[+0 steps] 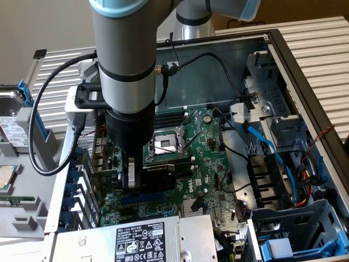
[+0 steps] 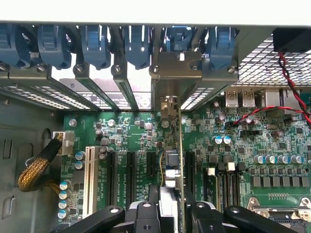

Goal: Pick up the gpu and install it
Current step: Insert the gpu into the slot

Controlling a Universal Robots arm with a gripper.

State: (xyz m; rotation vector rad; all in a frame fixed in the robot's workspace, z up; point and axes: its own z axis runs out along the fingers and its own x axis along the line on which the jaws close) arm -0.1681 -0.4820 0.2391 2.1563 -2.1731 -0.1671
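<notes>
The hand (image 2: 172,212) pinches the small green circuit-board gpu with black heatsink (image 1: 163,169) upright over the large green motherboard (image 2: 121,131). Any tilt could jam its edge beside the slot.

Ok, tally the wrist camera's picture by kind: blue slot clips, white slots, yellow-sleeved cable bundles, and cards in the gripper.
blue slot clips: 6
white slot: 1
yellow-sleeved cable bundle: 1
gpu, on edge in the gripper: 1
Total: 9
</notes>
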